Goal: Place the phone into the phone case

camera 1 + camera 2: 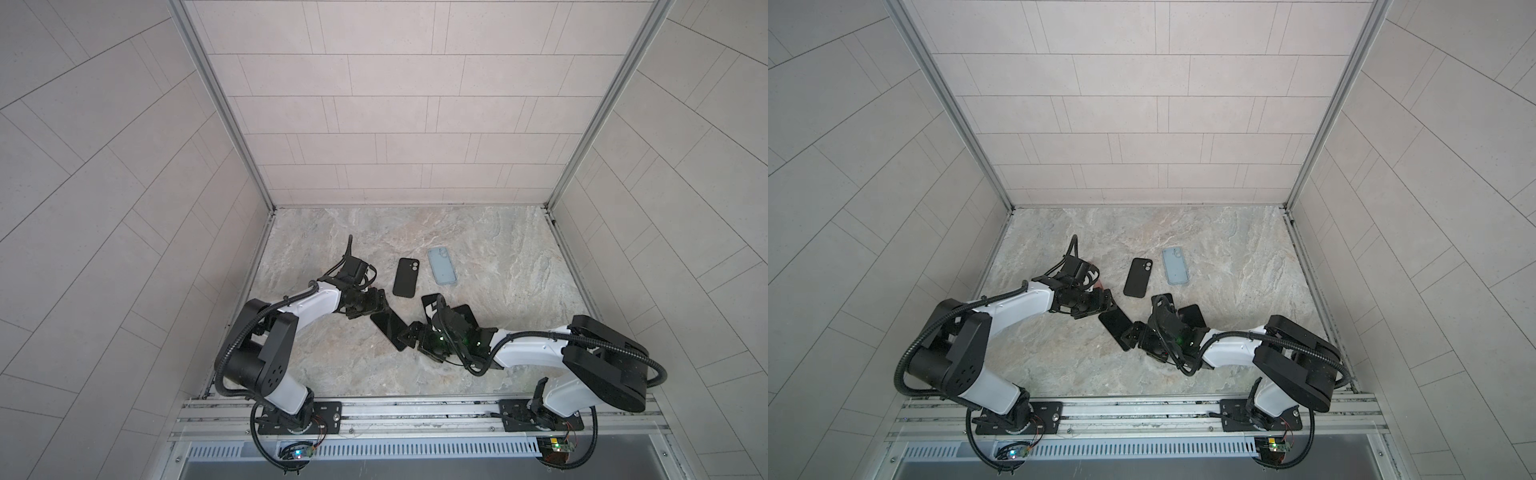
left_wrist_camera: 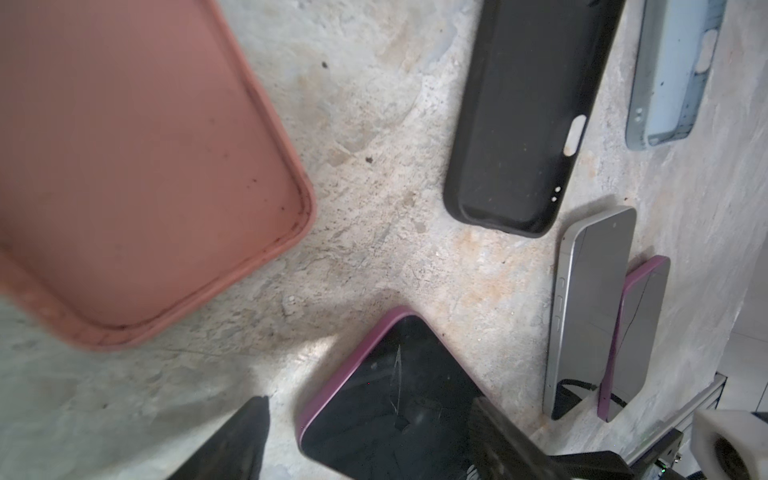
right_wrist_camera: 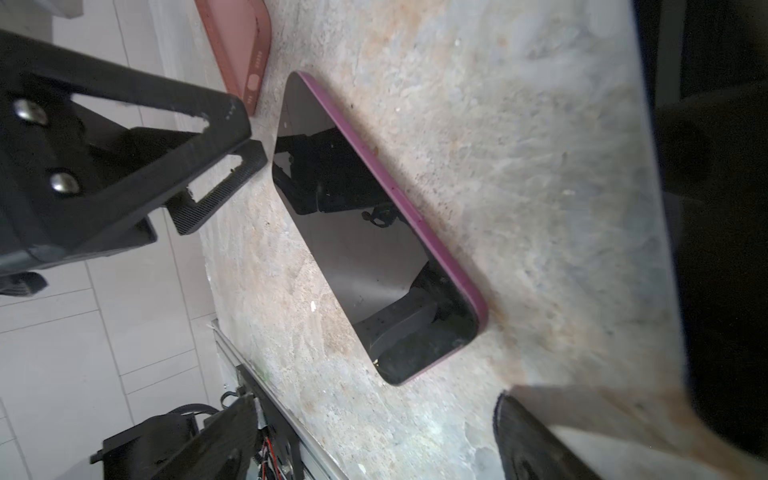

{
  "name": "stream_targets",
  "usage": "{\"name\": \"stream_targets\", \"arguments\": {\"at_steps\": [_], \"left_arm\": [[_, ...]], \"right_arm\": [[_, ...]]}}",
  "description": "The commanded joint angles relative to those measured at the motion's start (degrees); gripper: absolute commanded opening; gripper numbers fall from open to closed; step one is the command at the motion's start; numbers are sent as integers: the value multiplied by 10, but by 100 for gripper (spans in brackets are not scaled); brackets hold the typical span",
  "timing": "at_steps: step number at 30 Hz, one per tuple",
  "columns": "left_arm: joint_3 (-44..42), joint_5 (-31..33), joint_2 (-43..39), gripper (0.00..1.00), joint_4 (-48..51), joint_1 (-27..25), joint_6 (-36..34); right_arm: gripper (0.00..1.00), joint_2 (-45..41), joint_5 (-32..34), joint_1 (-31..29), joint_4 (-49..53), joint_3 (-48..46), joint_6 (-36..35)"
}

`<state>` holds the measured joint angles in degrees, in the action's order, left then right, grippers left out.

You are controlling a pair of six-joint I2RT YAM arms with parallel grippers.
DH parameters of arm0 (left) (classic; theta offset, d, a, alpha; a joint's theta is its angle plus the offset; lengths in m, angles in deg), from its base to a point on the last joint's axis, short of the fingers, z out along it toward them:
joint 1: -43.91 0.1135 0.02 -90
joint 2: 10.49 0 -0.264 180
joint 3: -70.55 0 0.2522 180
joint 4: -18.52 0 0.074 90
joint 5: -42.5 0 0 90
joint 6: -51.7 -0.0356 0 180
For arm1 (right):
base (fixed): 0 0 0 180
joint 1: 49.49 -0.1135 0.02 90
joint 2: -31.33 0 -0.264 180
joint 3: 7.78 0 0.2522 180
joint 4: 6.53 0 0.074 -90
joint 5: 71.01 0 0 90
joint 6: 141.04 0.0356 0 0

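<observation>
Phone screen-up | black case, blue case nearby | pink case beside

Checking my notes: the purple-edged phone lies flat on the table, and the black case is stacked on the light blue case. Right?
Not stacked: both top views show the black case and the light blue case lying side by side, apart. The purple-edged phone does lie flat on the table.

Shot from high above the rail in both top views, tilted down over the marble table, shot close and low from each wrist, aimed at the same purple-edged phone from opposite ends
</observation>
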<state>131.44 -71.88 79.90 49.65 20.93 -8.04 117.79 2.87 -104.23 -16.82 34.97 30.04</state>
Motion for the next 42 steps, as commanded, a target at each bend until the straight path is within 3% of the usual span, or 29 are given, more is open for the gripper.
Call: {"name": "stream_targets", "arguments": {"at_steps": [1, 6, 13, 16, 19, 22, 26, 29, 38, 42], "left_arm": [[4, -25, 15, 71, -18, -2, 3], [-4, -33, 19, 60, -21, -2, 2], [-43, -36, 10, 49, -35, -4, 9], [-53, -34, -7, 51, -32, -7, 11], [-50, -22, -40, 53, -10, -7, 8], [-33, 10, -94, 57, 31, -5, -7], [5, 50, -157, 61, 109, 2, -40], [17, 68, -206, 64, 146, 9, -45], [-37, 120, -372, 70, 132, 21, 18], [-52, 130, -404, 72, 121, 23, 33]], "right_arm": [[90, 37, 6, -4, -89, -31, 67], [89, 78, 6, -16, -153, -47, 99], [88, 61, 7, -10, -95, -41, 65], [90, 5, 25, -6, 107, 18, -46], [96, -32, 127, -31, 401, 163, -240], [100, -28, 165, -32, 522, 249, -365], [100, 17, 156, -16, 593, 327, -490], [100, 62, 159, -9, 629, 372, -537], [100, 175, 103, 0, 652, 437, -614], [100, 204, 96, 1, 659, 458, -620]]}}
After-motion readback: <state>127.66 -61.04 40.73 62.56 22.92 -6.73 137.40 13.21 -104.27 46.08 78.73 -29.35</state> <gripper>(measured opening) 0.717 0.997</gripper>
